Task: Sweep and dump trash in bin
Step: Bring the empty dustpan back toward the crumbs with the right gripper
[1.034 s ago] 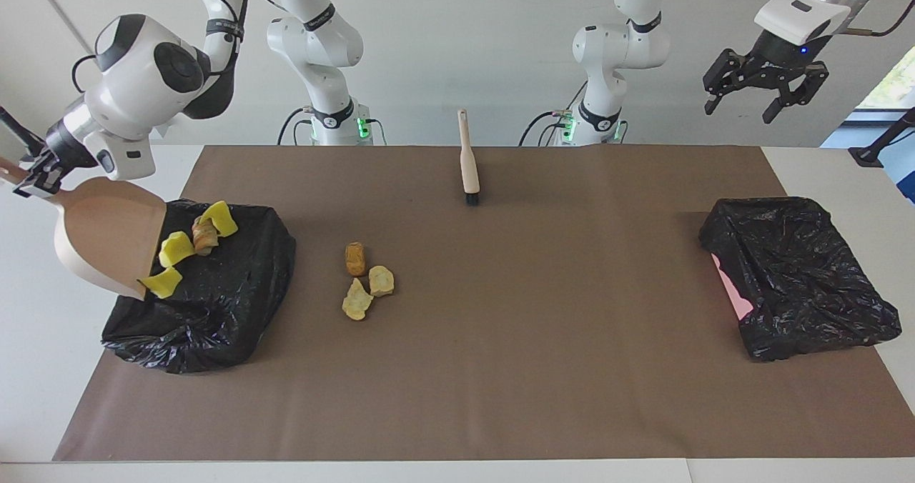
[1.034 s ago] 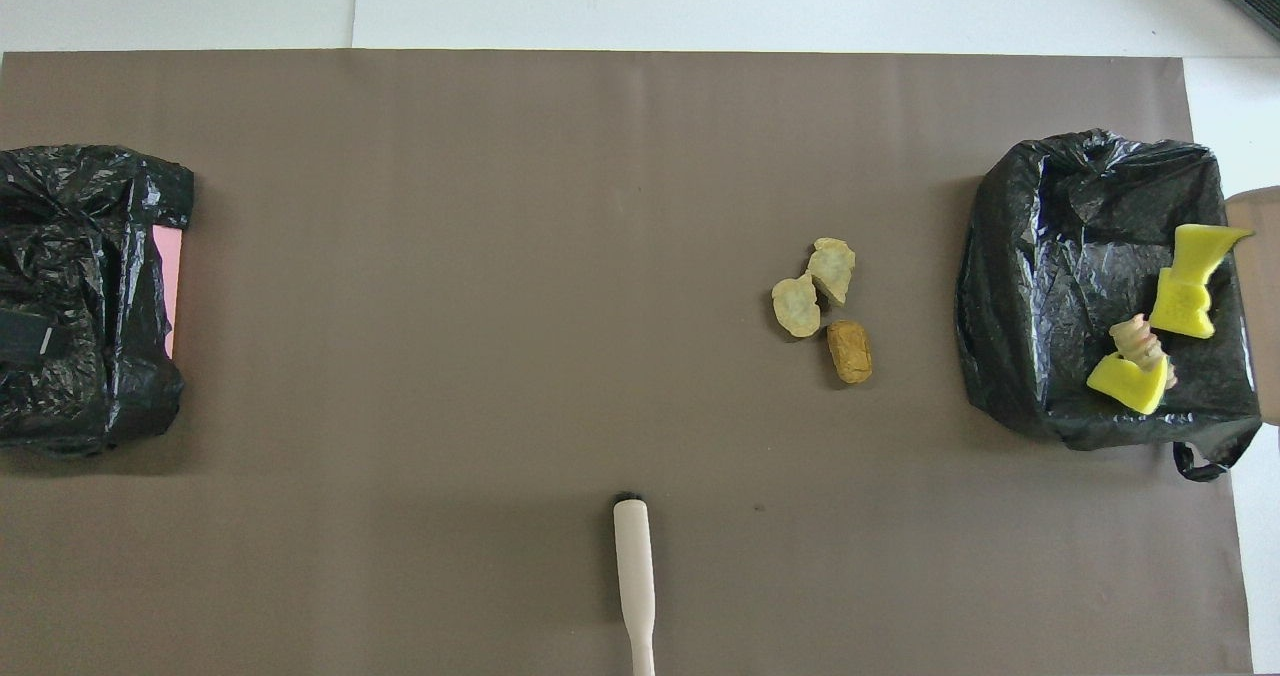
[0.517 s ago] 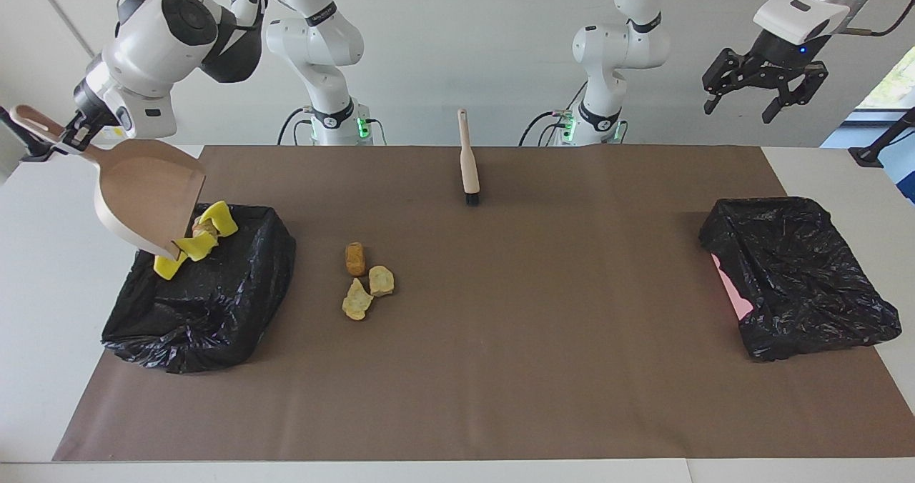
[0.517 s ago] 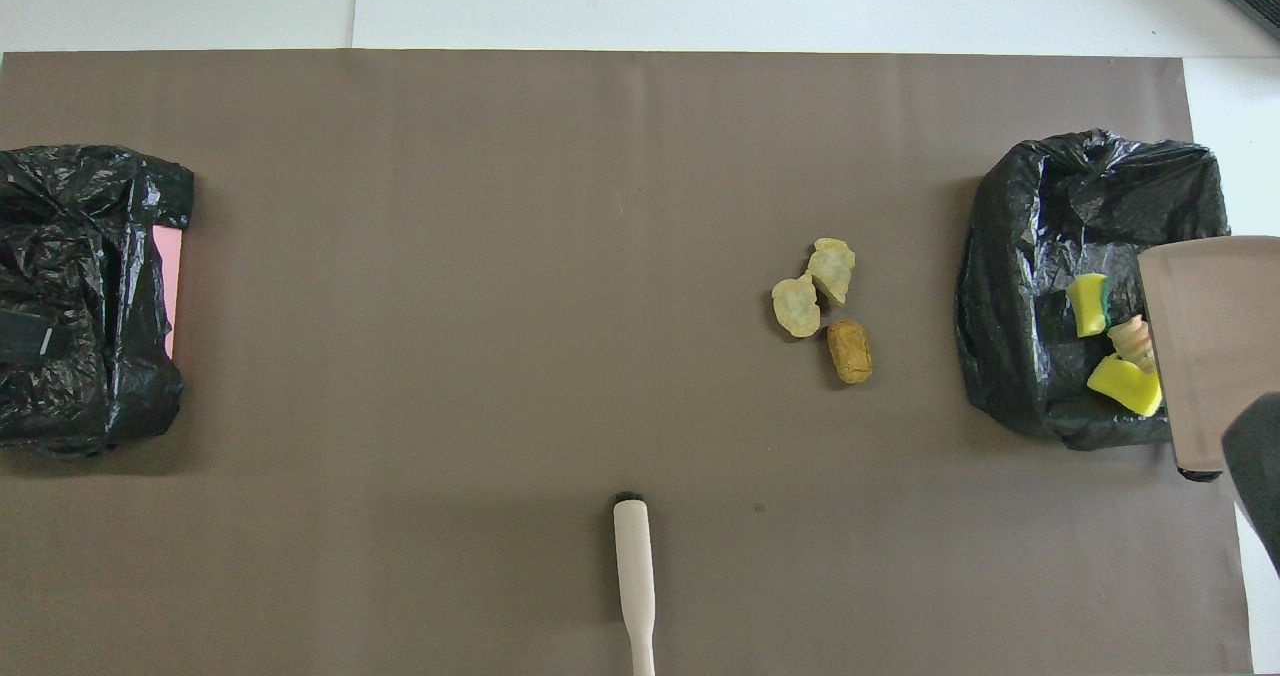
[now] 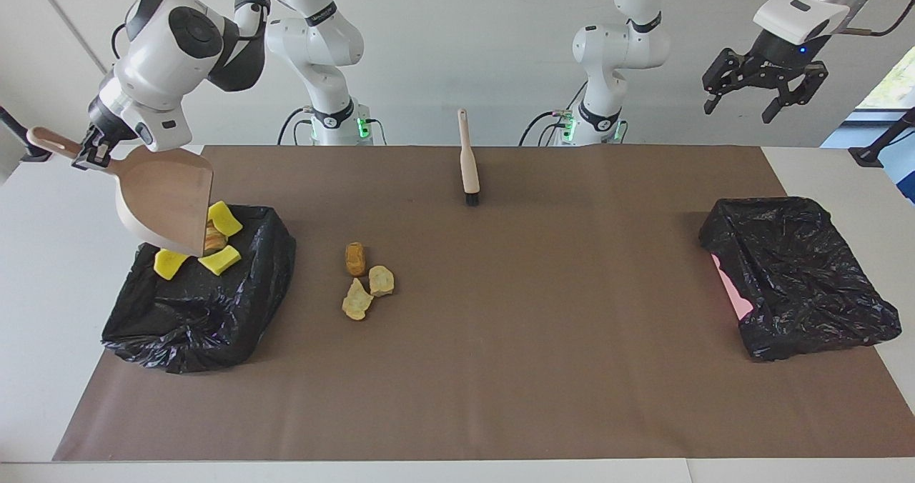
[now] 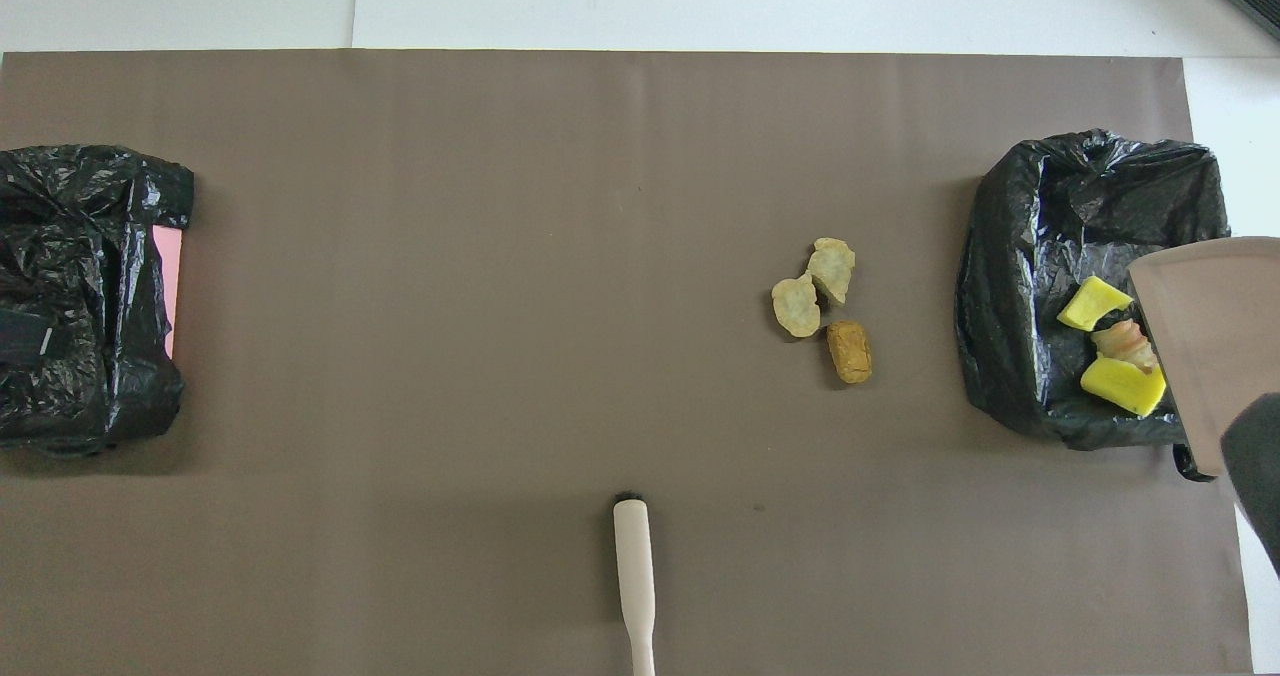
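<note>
My right gripper [image 5: 92,156] is shut on the handle of the pale dustpan [image 5: 166,203], which hangs tilted, mouth down, over the black-bagged bin [image 5: 214,311] at the right arm's end of the table. Trash lies in that bin below the pan's lip: yellow chunks [image 5: 219,259] [image 6: 1122,384] and a brown piece [image 6: 1124,340]. Three tan and brown pieces of trash [image 5: 367,280] [image 6: 822,306] lie together on the brown mat, beside the bin toward the table's middle. My left gripper [image 5: 756,101] waits open, high over the left arm's end.
The beige-handled brush [image 5: 468,158] [image 6: 635,576] lies on the mat at the robots' edge, bristles pointing away from them. A second black-bagged bin [image 5: 800,276] [image 6: 80,296] with a pink side showing sits at the left arm's end.
The right arm lowered the dustpan a little and shifted it over the bin. The yellow chunks and brown piece shifted a little in the bag. The left arm has not moved.
</note>
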You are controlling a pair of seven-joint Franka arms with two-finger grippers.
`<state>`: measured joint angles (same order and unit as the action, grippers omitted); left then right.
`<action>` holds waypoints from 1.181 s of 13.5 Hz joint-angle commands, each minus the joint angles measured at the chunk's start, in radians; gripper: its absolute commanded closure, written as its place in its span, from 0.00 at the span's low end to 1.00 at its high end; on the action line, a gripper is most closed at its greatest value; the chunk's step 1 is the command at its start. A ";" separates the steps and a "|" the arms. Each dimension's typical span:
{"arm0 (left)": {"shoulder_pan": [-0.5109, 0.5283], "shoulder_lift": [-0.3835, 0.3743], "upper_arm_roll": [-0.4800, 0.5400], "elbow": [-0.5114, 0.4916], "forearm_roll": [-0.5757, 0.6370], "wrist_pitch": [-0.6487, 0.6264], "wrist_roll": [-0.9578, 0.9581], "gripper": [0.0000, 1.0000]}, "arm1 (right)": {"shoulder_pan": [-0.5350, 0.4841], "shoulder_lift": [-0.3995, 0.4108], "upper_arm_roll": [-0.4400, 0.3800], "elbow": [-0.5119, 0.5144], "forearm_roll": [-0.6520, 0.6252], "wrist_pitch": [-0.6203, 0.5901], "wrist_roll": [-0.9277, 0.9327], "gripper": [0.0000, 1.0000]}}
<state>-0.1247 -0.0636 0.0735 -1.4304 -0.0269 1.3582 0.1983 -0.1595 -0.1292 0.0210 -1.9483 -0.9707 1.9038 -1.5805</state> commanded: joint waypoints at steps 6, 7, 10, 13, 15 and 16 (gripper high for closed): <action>0.011 -0.002 -0.006 0.010 -0.004 -0.021 0.013 0.00 | 0.006 -0.018 0.062 0.130 0.286 -0.158 0.285 1.00; 0.011 -0.002 -0.006 0.010 -0.004 -0.022 0.013 0.00 | 0.006 -0.021 0.080 0.129 0.349 -0.184 0.372 1.00; 0.011 -0.002 -0.006 0.010 -0.004 -0.022 0.013 0.00 | 0.011 -0.021 0.175 0.124 0.510 -0.238 0.656 1.00; 0.011 -0.002 -0.006 0.010 -0.004 -0.021 0.013 0.00 | 0.095 0.023 0.235 0.115 0.618 -0.259 1.001 1.00; 0.011 -0.002 -0.006 0.010 -0.004 -0.022 0.013 0.00 | 0.181 0.077 0.235 0.129 0.676 -0.252 1.221 1.00; 0.011 -0.002 -0.006 0.010 -0.004 -0.022 0.013 0.00 | 0.220 0.101 0.235 0.137 0.705 -0.243 1.307 1.00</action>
<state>-0.1247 -0.0636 0.0735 -1.4304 -0.0269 1.3576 0.1983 0.0160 -0.0775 0.2599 -1.8387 -0.3165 1.6569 -0.4116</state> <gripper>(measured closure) 0.000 0.683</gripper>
